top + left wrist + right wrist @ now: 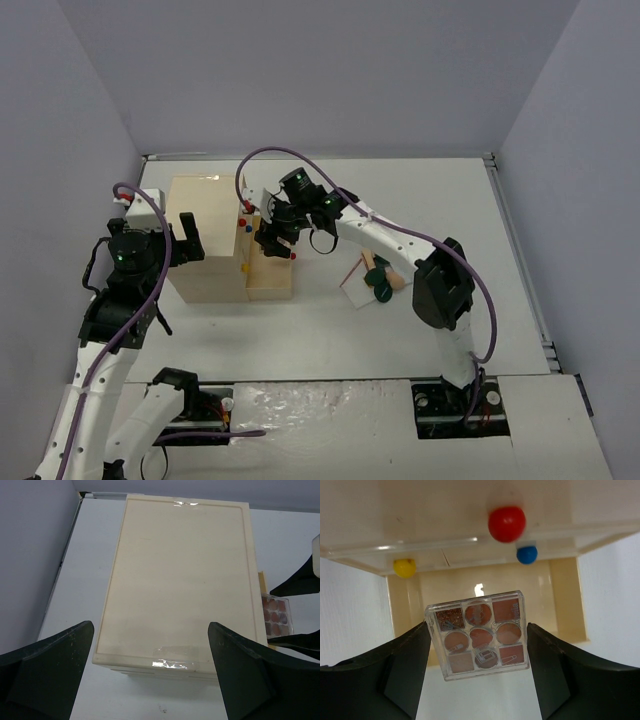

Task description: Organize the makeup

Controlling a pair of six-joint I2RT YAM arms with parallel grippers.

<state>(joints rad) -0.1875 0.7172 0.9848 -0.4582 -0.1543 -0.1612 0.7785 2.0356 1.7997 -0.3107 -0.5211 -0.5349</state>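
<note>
Our right gripper [477, 630] clamps the palette [479, 641] flat between its fingers above the open drawer [564, 600], we judge to lower it inside. Meanwhile our left gripper [150, 625] hangs open over the cream box [180, 570]; the other makeup [377, 280] lies well apart.

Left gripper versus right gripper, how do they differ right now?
The left gripper is open and empty; the right gripper clamps a square palette. The left gripper sits over the top of the cream box; the right gripper is above its open drawer. Both have dark fingers.
</note>
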